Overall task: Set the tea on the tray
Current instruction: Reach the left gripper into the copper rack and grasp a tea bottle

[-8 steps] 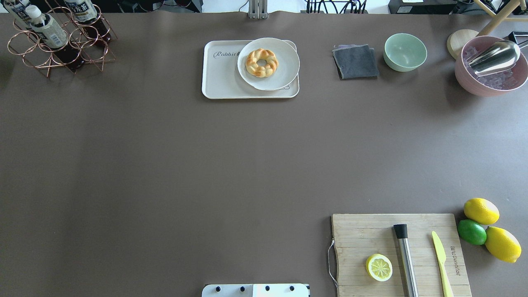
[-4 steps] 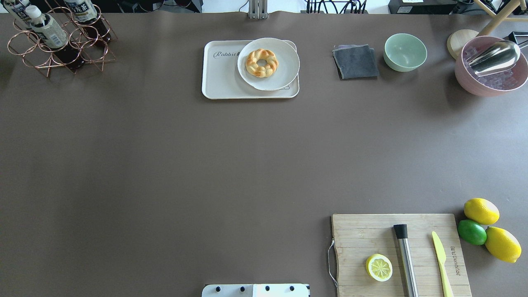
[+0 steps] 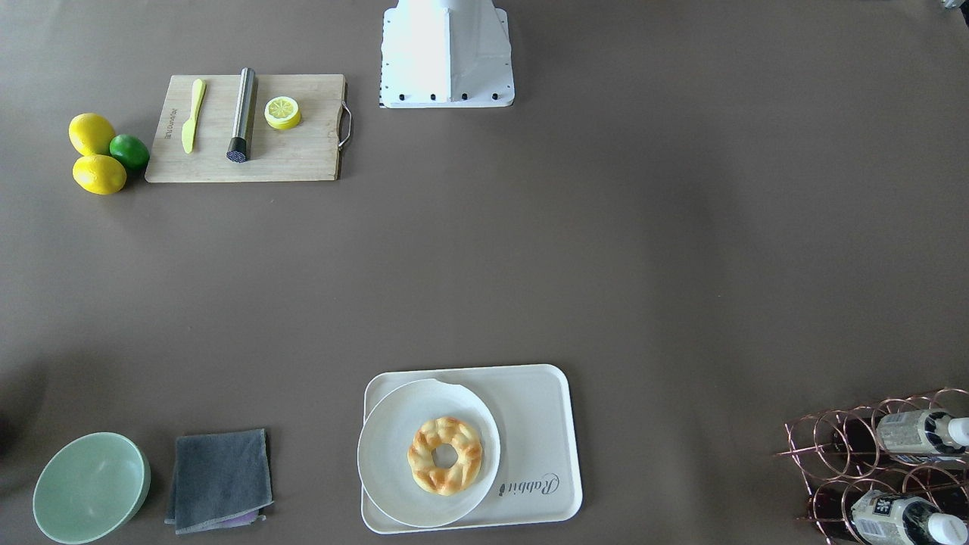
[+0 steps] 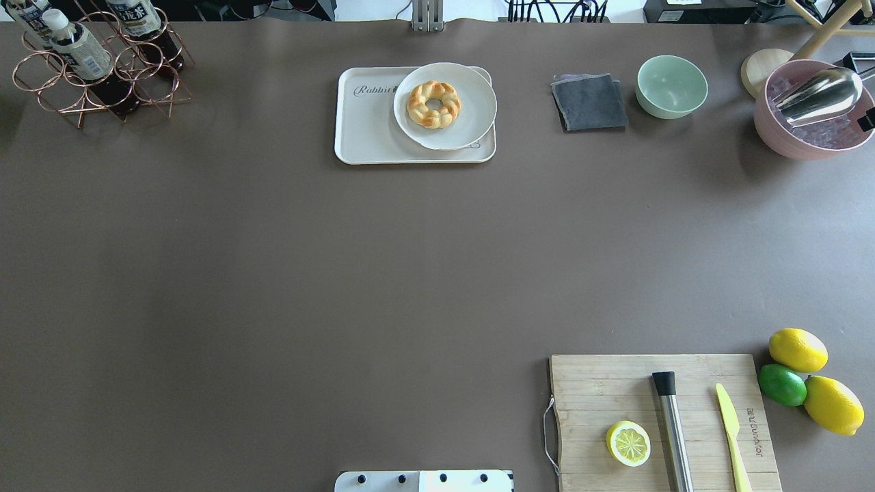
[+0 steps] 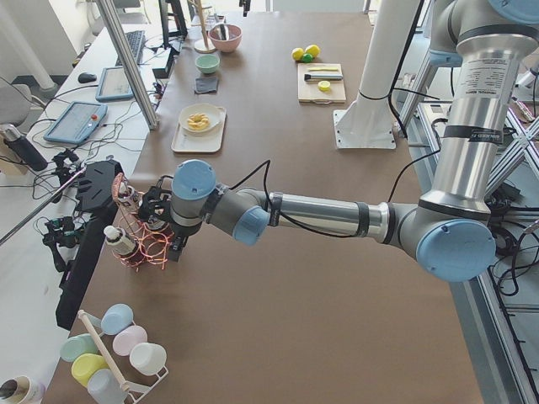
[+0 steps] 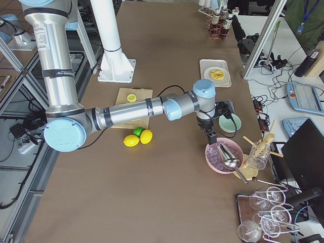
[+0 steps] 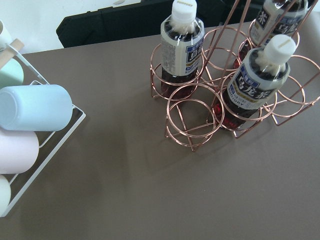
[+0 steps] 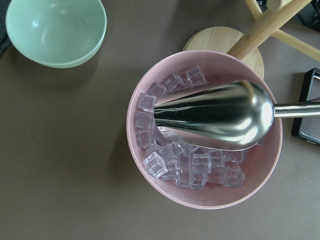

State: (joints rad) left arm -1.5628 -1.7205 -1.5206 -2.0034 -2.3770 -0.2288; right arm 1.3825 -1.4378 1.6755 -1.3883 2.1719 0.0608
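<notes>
Open brown table stretches between the far-left copper wire rack [image 4: 102, 75], where the white-capped tea [image 7: 257, 85] stands, and the cream rimmed tray [image 4: 366, 137], its left half bare. The left gripper [image 5: 178, 246] hangs by the rack and the right gripper [image 6: 212, 137] over the pink ice bowl [image 8: 150, 197]; clenched or released, I cannot tell. A black tip [image 4: 867, 121] has newly entered at the bowl's right.
</notes>
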